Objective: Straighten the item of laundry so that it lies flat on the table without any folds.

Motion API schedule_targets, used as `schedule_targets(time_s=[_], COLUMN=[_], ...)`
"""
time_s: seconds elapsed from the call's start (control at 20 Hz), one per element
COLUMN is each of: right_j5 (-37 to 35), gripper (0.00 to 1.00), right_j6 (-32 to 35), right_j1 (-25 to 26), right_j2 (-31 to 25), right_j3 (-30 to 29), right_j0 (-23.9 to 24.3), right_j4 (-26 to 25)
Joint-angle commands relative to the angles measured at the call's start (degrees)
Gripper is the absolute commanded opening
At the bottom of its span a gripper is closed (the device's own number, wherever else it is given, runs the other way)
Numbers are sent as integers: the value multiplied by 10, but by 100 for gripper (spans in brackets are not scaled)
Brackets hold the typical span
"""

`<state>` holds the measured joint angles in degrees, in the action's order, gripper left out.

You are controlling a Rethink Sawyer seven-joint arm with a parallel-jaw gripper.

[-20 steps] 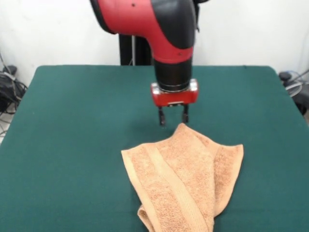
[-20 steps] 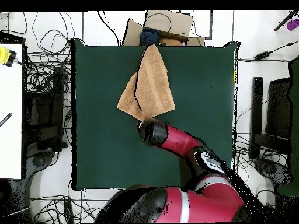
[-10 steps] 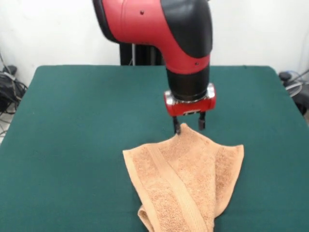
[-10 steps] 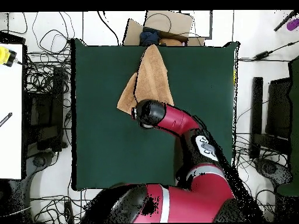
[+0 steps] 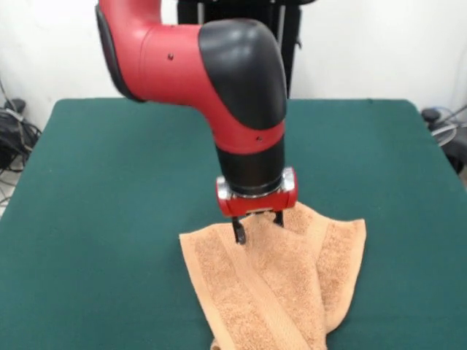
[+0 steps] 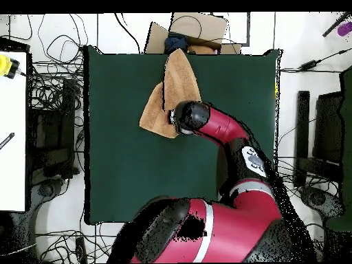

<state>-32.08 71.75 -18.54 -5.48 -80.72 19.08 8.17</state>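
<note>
The item of laundry [image 5: 299, 292] is an orange-tan towel lying folded over itself near the table's front edge, with a woven band running diagonally along a fold. In the overhead view the item of laundry [image 6: 172, 89] reaches the table's top edge. My gripper [image 5: 259, 227] stands over the towel's rear part, open, with its fingertips [image 5: 238, 235] down at the cloth. Whether they press into it I cannot tell. From above, the arm's wrist [image 6: 190, 117] hides the gripper. The dark green table [image 5: 109, 182] extends wide to the left, right and rear of the towel.
In the overhead view a cardboard box [image 6: 199, 29] and a dark blue thing [image 6: 177, 42] sit just beyond the table's top edge, by the towel's tip. Cables [image 6: 55, 103] lie on the floor at both sides. A white surface [image 6: 12, 137] stands at the left.
The arm has swung from behind the towel forward over it. The towel's rear peak now lies under the gripper, and the cloth has shifted slightly.
</note>
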Motion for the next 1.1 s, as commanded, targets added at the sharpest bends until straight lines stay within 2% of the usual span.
schedule_targets(time_s=[0.05, 0.15, 0.3, 0.35, 0.6, 0.65, 1.1], right_j5=[-129, -98, 26, 47, 17, 18, 22], gripper=[100, 100, 100, 100, 100, 0, 0], right_j6=[116, 113, 109, 106, 94, 92, 82], right_j1=[49, 61, 86, 88, 76, 73, 61], right_j2=[1, -2, -27, -35, -31, -31, -33], right_j3=[146, 138, 82, 71, 71, 67, 38], right_j0=[-5, -3, 13, 19, 14, 14, 22], right_j4=[26, 21, 7, 3, -3, -5, -14])
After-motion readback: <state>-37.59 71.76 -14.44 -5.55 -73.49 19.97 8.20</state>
